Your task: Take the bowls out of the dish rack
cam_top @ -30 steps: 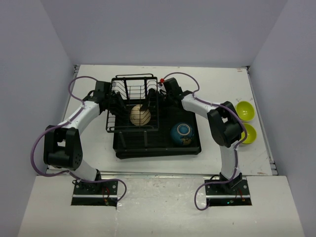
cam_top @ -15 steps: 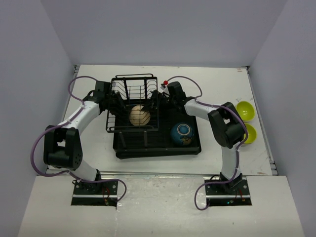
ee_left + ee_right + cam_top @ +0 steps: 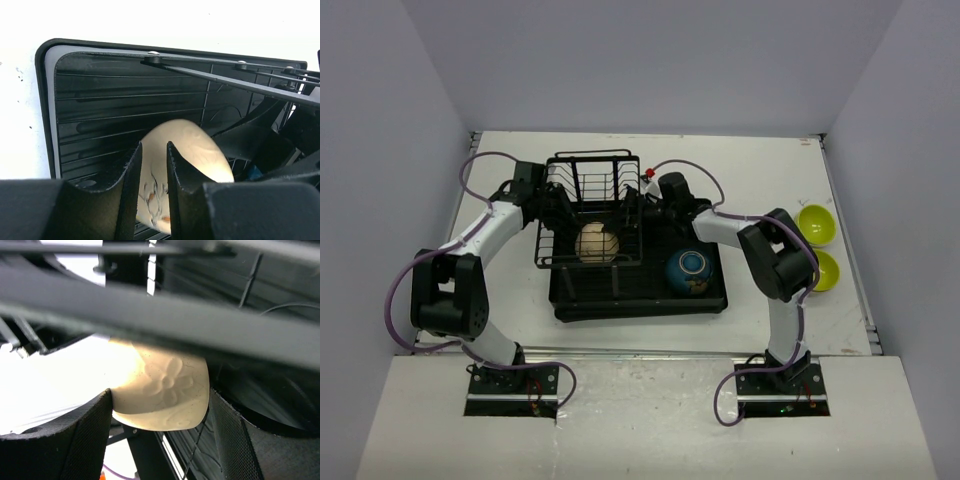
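A pale cream bowl [image 3: 597, 242] stands on edge inside the black wire dish rack [image 3: 588, 168]. My left gripper [image 3: 563, 214] reaches in from the rack's left. In the left wrist view it [image 3: 154, 146] is part open near the bowl's rim [image 3: 192, 145], with the patterned inside showing between its fingers. My right gripper [image 3: 631, 208] comes in from the rack's right. In the right wrist view it [image 3: 160, 392] is closed across the bowl [image 3: 165, 385], whose outside carries an embossed flower. A glossy blue bowl [image 3: 689, 270] sits on the rack's tray [image 3: 640, 296].
Two lime-green bowls [image 3: 816, 223] [image 3: 823, 270] rest on the table at the right edge. Rack wires [image 3: 150, 310] cross close above my right fingers. White walls close in the table on three sides.
My right gripper's jaws have narrowed onto the cream bowl, and its wrist has drawn back a little to the right. The bowl has shifted slightly left. My left gripper has stayed almost still, part open.
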`<state>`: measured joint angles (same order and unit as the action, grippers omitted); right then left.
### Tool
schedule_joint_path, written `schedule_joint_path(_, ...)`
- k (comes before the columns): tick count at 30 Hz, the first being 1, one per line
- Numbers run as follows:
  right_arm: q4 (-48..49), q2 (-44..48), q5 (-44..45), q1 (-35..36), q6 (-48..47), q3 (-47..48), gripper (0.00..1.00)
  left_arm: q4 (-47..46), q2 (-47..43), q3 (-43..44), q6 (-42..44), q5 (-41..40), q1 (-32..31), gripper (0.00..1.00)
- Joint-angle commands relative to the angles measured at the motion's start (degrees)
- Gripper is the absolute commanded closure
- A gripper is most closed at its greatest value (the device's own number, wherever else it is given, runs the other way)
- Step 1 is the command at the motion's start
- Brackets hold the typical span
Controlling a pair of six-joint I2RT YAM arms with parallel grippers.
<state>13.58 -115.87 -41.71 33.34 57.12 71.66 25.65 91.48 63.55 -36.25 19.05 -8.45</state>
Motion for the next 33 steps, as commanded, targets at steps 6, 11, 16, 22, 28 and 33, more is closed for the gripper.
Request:
schedule_joint_path(6,-0.12,2.41,-6.8,1.02,0.54,-0.21,0.29,0.1,1.33,2.11,0.83,0.38,-1.4,0.73)
schedule_joint_path(11,-1.98,1.7,-7.15,0.93,-0.69,0.33,0.28,0.54,0.89,2.72,1.0,-0.94,-1.4,0.73)
schedule_joint_path(16,-5.14,3.11,-4.43,0.32,-3.15,1.11,0.3,1.42,0.72,3.77,1.71,-1.91,-1.4,0.73)
schedule_joint_path(22,-14.89,2.85,-1.45,-1.08,-9.12,7.26,0.3,1.6,0.63,3.43,1.8,-2.35,-1.4,0.73)
schedule_joint_path(28,-19.11,3.55,-0.47,-3.19,-12.73,9.2,0.29,1.42,0.28,2.72,1.62,-2.44,-1.4,0.69)
schedule_joint_path(33,-22.89,3.37,0.84,-4.95,-15.28,11.39,0.28,1.33,-0.07,2.28,1.79,-1.65,-1.4,0.65)
